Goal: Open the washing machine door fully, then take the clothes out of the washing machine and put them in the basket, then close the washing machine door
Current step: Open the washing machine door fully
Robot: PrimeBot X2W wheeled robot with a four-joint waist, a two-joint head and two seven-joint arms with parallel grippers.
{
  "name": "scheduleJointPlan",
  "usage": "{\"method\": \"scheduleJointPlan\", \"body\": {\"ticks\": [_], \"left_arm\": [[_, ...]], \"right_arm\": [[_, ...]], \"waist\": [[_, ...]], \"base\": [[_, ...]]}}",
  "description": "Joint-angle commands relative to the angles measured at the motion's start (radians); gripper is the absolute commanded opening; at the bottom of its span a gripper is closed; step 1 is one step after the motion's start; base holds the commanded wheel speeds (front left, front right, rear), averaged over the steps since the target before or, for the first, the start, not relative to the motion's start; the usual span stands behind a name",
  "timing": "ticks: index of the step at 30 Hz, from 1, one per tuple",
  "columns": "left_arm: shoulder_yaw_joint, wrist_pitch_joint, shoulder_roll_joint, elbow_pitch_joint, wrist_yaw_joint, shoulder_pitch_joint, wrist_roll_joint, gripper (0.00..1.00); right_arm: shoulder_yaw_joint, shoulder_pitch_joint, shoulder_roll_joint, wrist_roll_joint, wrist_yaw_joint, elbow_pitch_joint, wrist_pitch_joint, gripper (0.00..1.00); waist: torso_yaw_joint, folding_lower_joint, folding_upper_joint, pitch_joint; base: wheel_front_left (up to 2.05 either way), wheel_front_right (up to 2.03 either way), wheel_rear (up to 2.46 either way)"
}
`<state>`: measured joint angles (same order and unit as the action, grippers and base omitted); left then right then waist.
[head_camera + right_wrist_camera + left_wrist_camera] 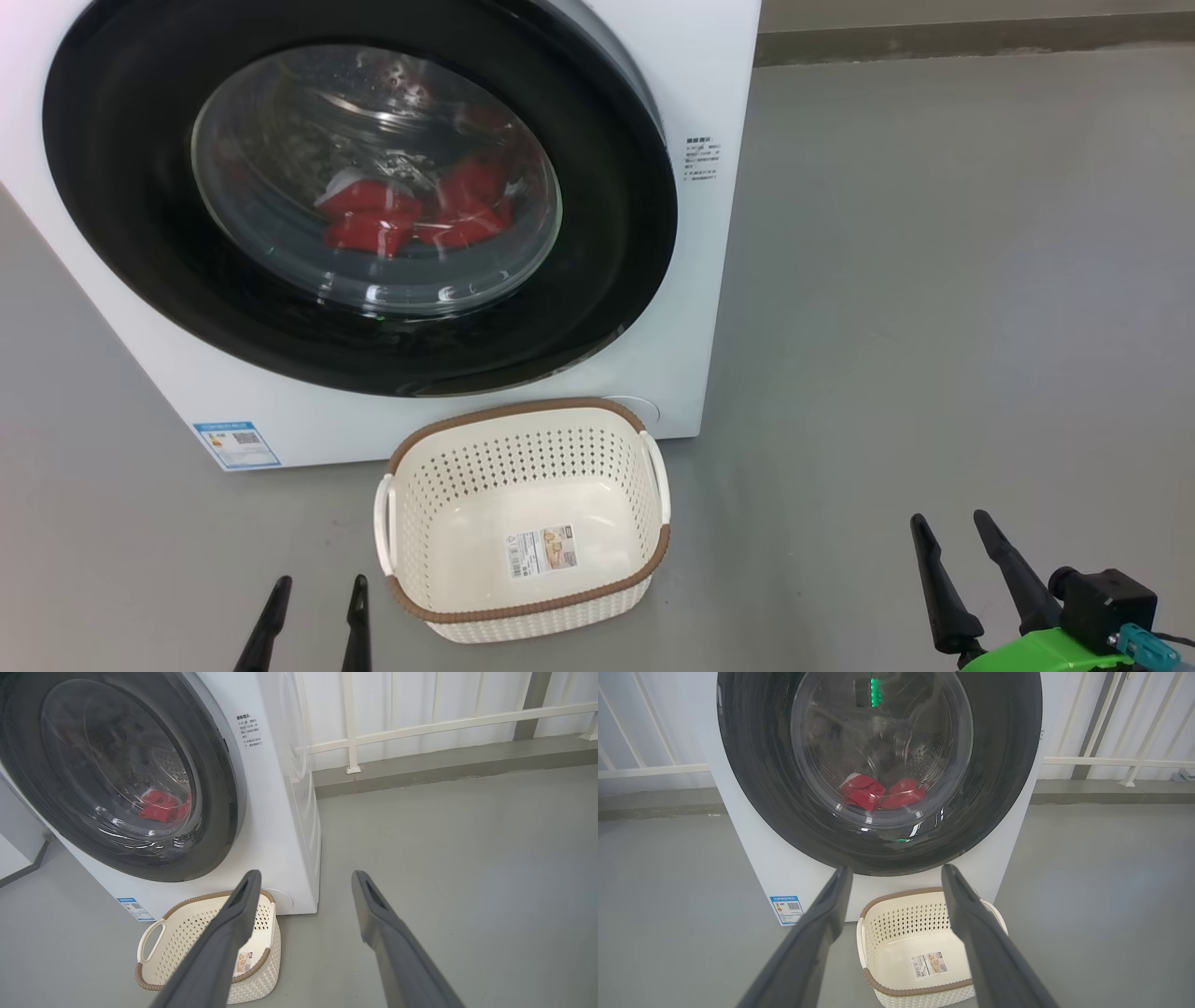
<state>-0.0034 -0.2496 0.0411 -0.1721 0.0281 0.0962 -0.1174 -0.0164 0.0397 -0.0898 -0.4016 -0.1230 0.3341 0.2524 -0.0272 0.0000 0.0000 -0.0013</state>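
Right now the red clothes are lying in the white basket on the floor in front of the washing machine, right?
No. The basket does sit on the floor in front of the washing machine, but nothing red lies in it. The head view shows the red clothes inside the machine, behind the washing machine door glass.

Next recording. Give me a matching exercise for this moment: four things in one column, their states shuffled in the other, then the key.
Things:
1. washing machine door
2. clothes
3. basket
4. left end effector

States:
A. nothing in it but a label, standing on the floor
B. open, holding nothing
C. closed
D. red, lying behind the door

Pairs: 1-C, 2-D, 3-A, 4-B
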Motion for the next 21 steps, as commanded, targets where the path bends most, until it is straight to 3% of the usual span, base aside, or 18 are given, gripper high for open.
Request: {"method": "scheduleJointPlan", "body": {"ticks": [1, 10, 11, 12, 13, 21], "left_arm": [[0.033, -0.012, 0.009, 0.019, 0.005, -0.021, -0.004, 1.0], [0.029, -0.012, 0.009, 0.019, 0.005, -0.026, -0.004, 1.0], [0.028, -0.012, 0.009, 0.019, 0.005, -0.026, -0.004, 1.0], [0.027, -0.012, 0.009, 0.02, 0.005, -0.027, -0.004, 1.0], [0.027, -0.012, 0.009, 0.02, 0.005, -0.027, -0.004, 1.0], [0.013, -0.012, 0.009, 0.02, 0.004, -0.036, -0.006, 1.0]], "right_arm": [[-0.021, -0.016, -0.011, 0.016, -0.008, -0.027, 0.009, 1.0], [-0.032, -0.022, -0.012, 0.014, -0.008, -0.034, 0.009, 1.0], [-0.038, -0.024, -0.01, 0.004, -0.008, -0.036, 0.009, 0.62], [-0.045, -0.027, -0.009, -0.008, -0.008, -0.037, 0.009, 0.17], [-0.051, -0.032, -0.009, -0.017, -0.008, -0.04, 0.009, 0.0], [-0.097, -0.126, 0.001, -0.182, -0.008, -0.058, 0.009, 0.0]], "waist": [[0.0, 0.0, 0.0, 0.001], [0.004, 0.0, 0.0, 0.004], [0.004, 0.0, 0.0, 0.005], [0.005, 0.0, 0.0, 0.006], [0.005, 0.0, 0.0, 0.007], [0.008, 0.0, 0.0, 0.026]], "base": [[0.0, 0.0, 0.0], [0.0, 0.0, 0.0], [0.0, 0.0, 0.0], [0.0, 0.0, 0.0], [0.0, 0.0, 0.0], [0.0, 0.0, 0.0]]}}
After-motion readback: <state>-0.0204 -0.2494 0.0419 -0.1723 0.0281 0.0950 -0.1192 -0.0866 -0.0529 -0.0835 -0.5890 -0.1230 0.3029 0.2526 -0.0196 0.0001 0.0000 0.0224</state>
